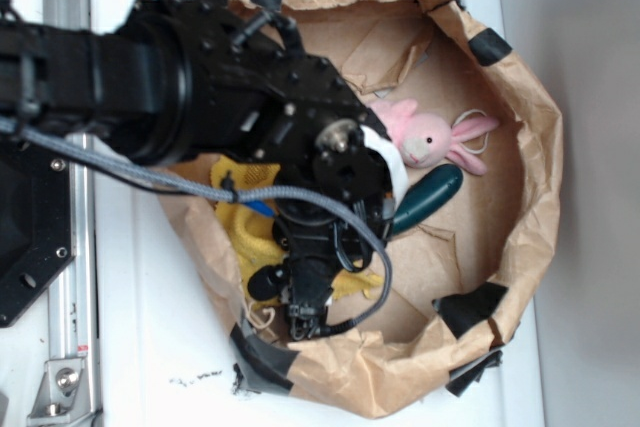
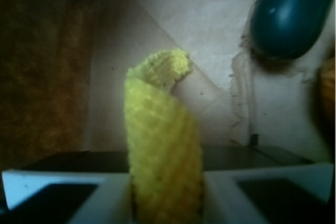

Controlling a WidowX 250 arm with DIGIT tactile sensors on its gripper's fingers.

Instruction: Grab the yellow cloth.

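Observation:
The yellow cloth (image 1: pixel 243 232) lies on the left floor of a brown paper enclosure, mostly covered by my black arm. In the wrist view a rolled fold of the yellow cloth (image 2: pixel 163 140) stands up between my two white fingers (image 2: pixel 110 203), pressed on both sides. My gripper (image 2: pixel 167 203) is shut on this fold. In the exterior view the gripper (image 1: pixel 300 297) points down at the lower left part of the enclosure, over the cloth's edge.
A pink plush bunny (image 1: pixel 432 135) lies at the upper middle. A dark teal rounded object (image 1: pixel 428 197) (image 2: pixel 291 14) lies just right of the arm. The crumpled paper wall (image 1: pixel 530 197) with black tape patches rings everything.

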